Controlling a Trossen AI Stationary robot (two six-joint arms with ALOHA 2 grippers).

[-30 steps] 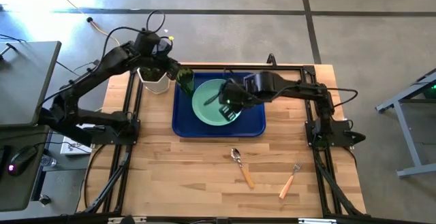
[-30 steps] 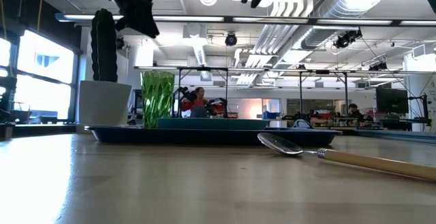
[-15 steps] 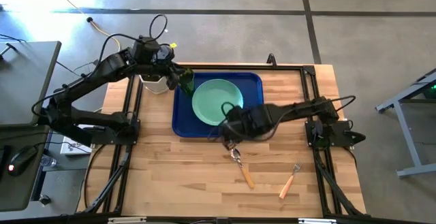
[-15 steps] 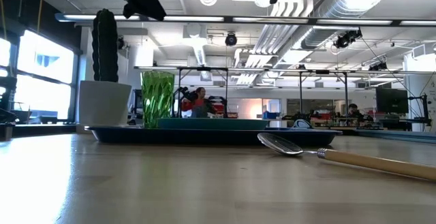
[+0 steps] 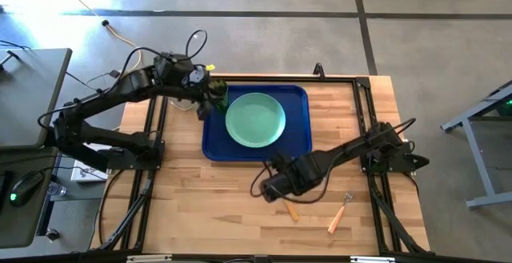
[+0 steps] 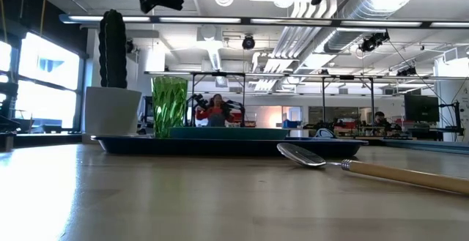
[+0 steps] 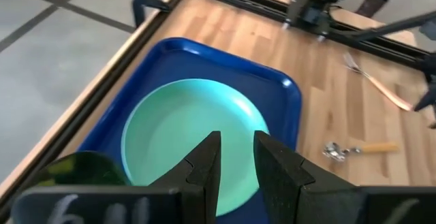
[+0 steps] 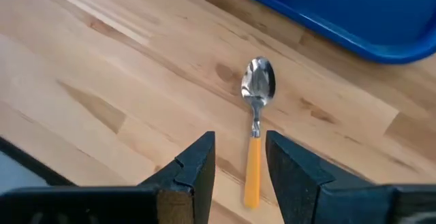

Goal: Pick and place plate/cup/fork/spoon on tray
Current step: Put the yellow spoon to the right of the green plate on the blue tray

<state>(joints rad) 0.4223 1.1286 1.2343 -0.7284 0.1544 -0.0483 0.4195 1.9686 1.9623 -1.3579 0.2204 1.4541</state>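
Right claw (image 8: pixel 238 166) has swung off the round mint-green plate (image 5: pixel 255 119) to hover, spread, above the orange-handled metal spoon (image 8: pixel 255 125) (fork untouched too).

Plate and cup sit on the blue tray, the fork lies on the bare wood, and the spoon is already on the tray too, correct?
Not quite. The spoon lies on the bare wood beside the tray, under the right gripper, as the right wrist view shows. The plate, cup and fork are as stated.
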